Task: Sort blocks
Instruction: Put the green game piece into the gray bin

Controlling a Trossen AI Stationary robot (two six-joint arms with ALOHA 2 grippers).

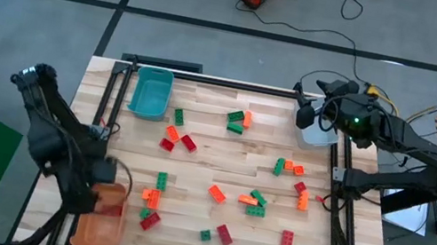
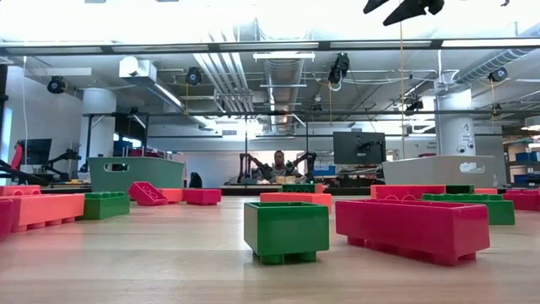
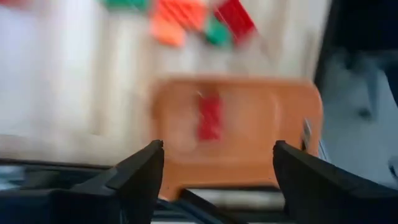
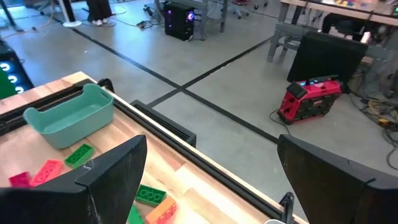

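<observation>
Fingers (image 3: 143, 174) of the left gripper (image 3: 217, 180) are hanging spread and empty above the orange bin (image 1: 98, 229) at the worktop's (image 1: 193, 163) near left corner; a red block (image 3: 209, 118) is lying inside. Remaining blocks (image 1: 237, 119) are lying scattered across the worktop. The right gripper (image 4: 208, 186), fingers likewise spread, is hovering over the grey bin (image 1: 317, 136) at the far right corner.

blocks (image 1: 255, 200): red, orange and green. bins: teal bin (image 1: 151, 93), orange bin (image 1: 101, 219) (one red block (image 3: 209, 117) inside), grey bin (image 1: 318, 135). table (image 1: 202, 165): pale striped wood. arms: dark.

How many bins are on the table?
3: teal bin at the far left, orange bin at the near left under the left pincer, grey bin far right, partly hidden.
</observation>
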